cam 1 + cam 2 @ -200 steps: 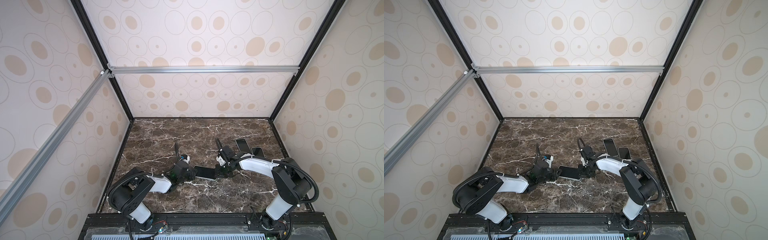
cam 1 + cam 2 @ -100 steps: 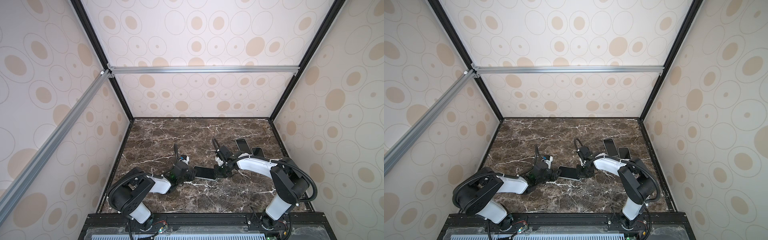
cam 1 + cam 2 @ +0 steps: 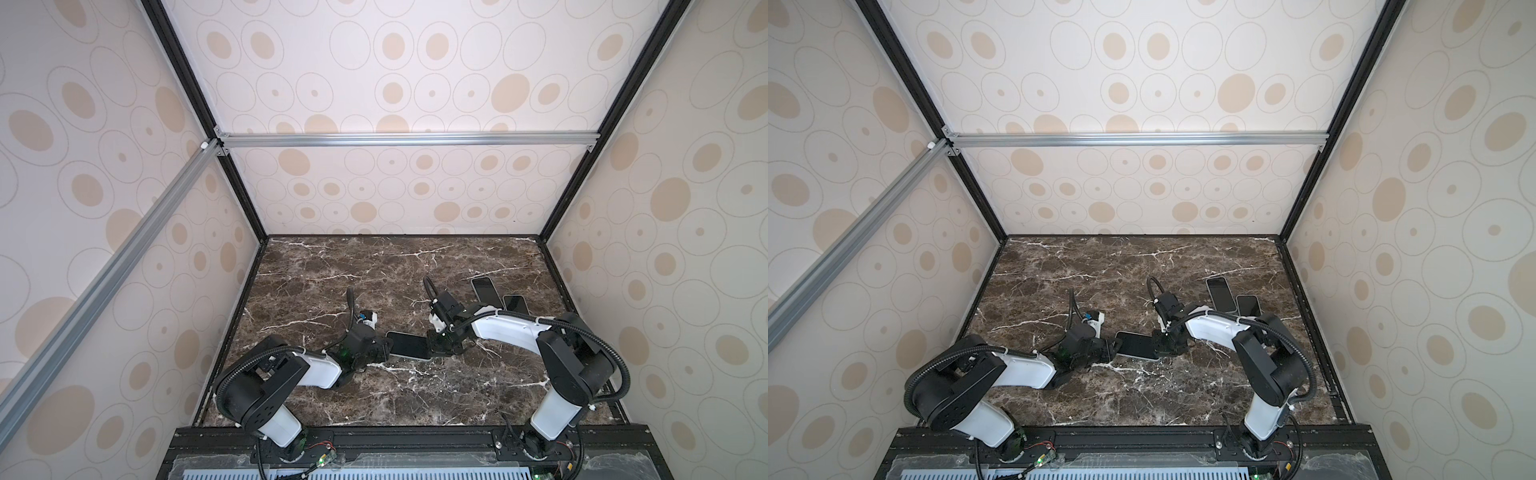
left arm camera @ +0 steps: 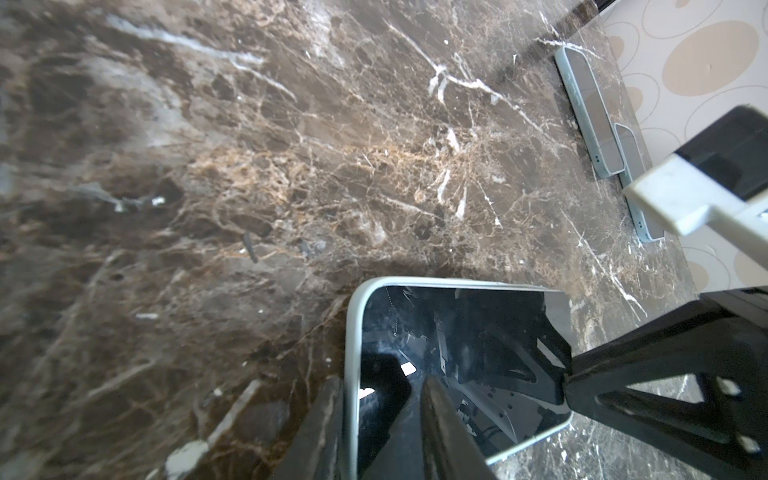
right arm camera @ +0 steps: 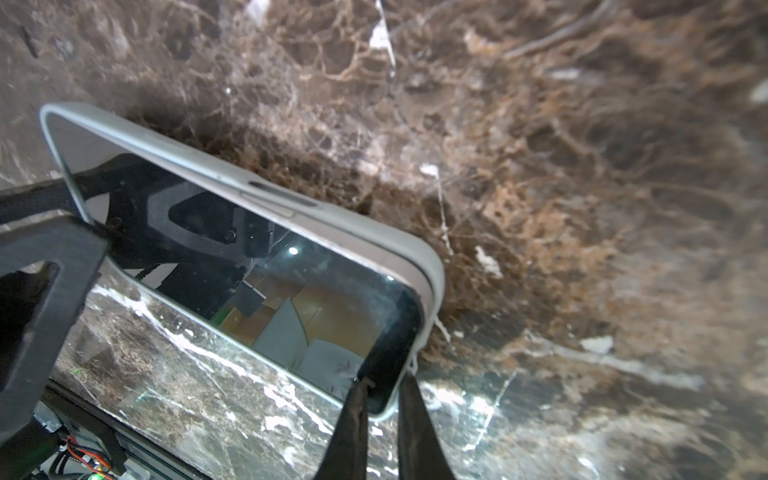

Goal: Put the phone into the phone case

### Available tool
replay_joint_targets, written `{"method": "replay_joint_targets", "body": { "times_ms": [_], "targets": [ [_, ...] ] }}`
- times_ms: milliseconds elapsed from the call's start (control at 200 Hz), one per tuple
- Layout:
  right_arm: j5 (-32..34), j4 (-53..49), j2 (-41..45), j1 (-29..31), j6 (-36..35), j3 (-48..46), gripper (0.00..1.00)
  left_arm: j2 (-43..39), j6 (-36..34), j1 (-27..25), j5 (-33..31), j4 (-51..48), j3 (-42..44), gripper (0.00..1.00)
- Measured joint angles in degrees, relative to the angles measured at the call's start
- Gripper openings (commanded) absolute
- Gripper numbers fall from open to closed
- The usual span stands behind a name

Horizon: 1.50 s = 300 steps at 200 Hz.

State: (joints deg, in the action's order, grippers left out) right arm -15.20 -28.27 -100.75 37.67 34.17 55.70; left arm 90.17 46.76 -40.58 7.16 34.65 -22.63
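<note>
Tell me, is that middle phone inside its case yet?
Not fully: the pale case rims the phone, but one long side and the end by the right gripper still stand proud.

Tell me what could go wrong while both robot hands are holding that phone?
1. The right gripper pinches only a corner of the phone, so it could slip free.
2. The left gripper clamps the opposite end; uneven pulling might twist the phone out of its case.
3. Two spare phones lie close behind the right arm, which might bump them.

Marble tabletop (image 3: pixel 353 266) carries larger phone (image 3: pixel 485 289) beside smaller phone (image 3: pixel 515 304); cased phone (image 3: pixel 409 345) possibly resting centrally.
</note>
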Motion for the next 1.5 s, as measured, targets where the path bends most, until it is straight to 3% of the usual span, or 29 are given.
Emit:
{"method": "replay_joint_targets", "body": {
  "times_ms": [265,370,695,860,1095,1501],
  "targets": [
    [6.8,-2.2,0.5,4.1,-0.8,1.6,0.2,-2.7,0.0,-0.5,-0.2,-4.2,0.1,0.32],
    [10.3,-2.9,1.6,5.9,-1.1,1.5,0.28,-5.8,0.0,-1.4,-0.3,-9.4,0.1,0.32],
    [17.2,-14.5,7.3,7.6,-2.4,4.7,0.28,-13.4,-1.6,-2.2,-3.8,-21.4,-1.7,0.33],
    [16.5,-15.5,10.5,6.3,-3.6,8.7,0.22,-13.9,-3.7,-1.2,-4.7,-23.9,-5.2,0.35],
    [12.7,-11.6,8.6,2.3,-3.8,7.1,0.16,-9.8,-6.0,0.4,-3.5,-23.5,-9.7,0.35],
    [9.4,-5.9,1.1,1.6,-3.8,6.3,0.17,-4.8,-6.4,1.0,-0.8,-22.8,-9.7,0.34]
  ]
}}
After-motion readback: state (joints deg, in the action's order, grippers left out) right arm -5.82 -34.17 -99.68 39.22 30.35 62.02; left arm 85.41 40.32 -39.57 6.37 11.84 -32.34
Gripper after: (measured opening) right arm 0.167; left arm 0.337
